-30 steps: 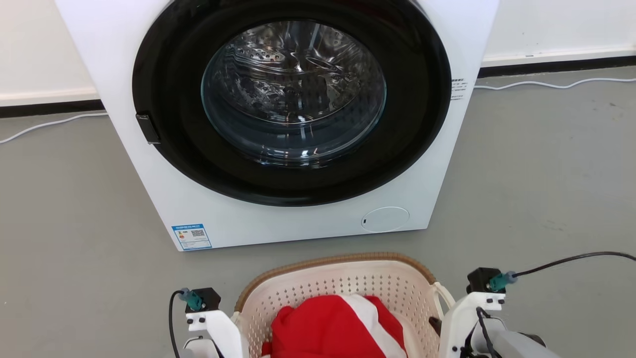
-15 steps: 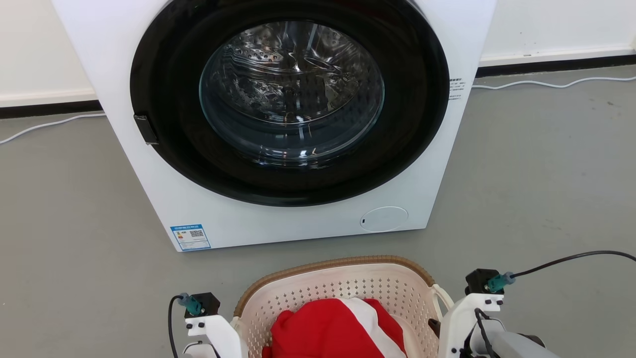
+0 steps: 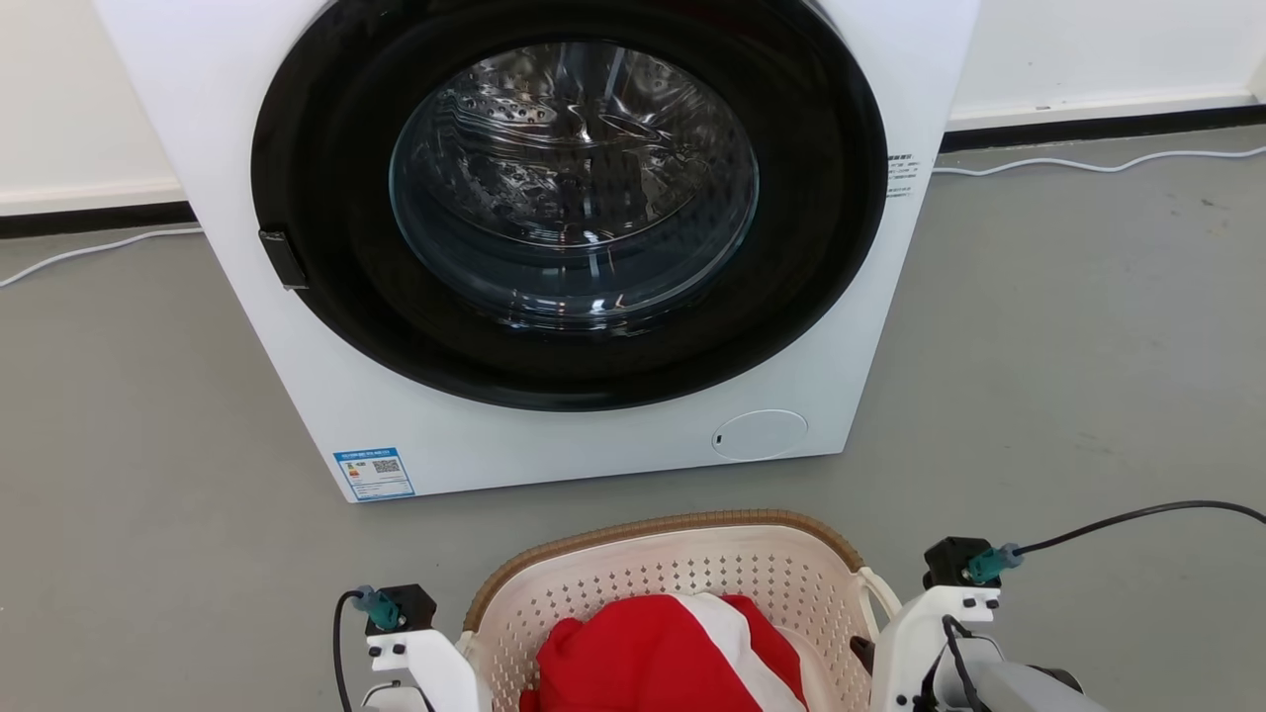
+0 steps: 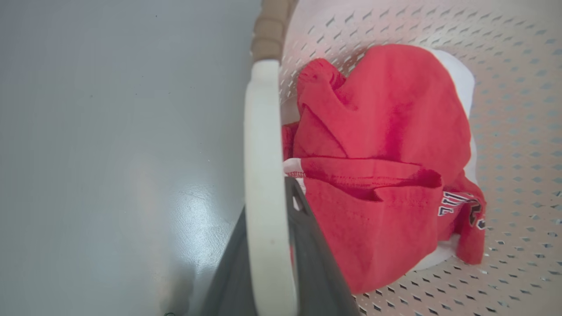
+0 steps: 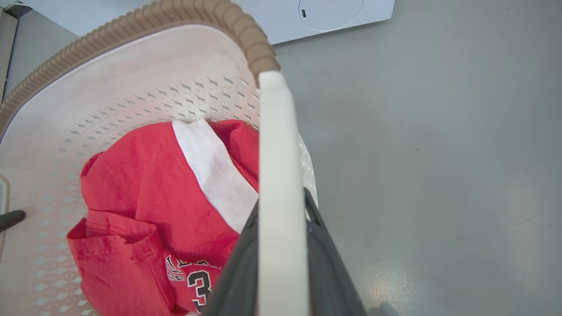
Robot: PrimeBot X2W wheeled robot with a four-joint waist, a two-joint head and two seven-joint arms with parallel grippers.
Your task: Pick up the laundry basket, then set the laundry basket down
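Grey floor [image 3: 1068, 376], cream perforated laundry basket [image 3: 682, 574], brown woven rim [image 3: 673, 520]

Grey floor [image 3: 1068, 346], white wall [image 3: 1088, 49], washer [image 3: 554, 445] front-ctr.

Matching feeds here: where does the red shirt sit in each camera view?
Head view: red shirt at bottom centre, inside the laundry basket.
Left wrist view: right of centre, just right of the basket's left handle.
Right wrist view: lower left, left of the right handle.
Shared landmark: the brown rim, seen beside the shirt in all three.
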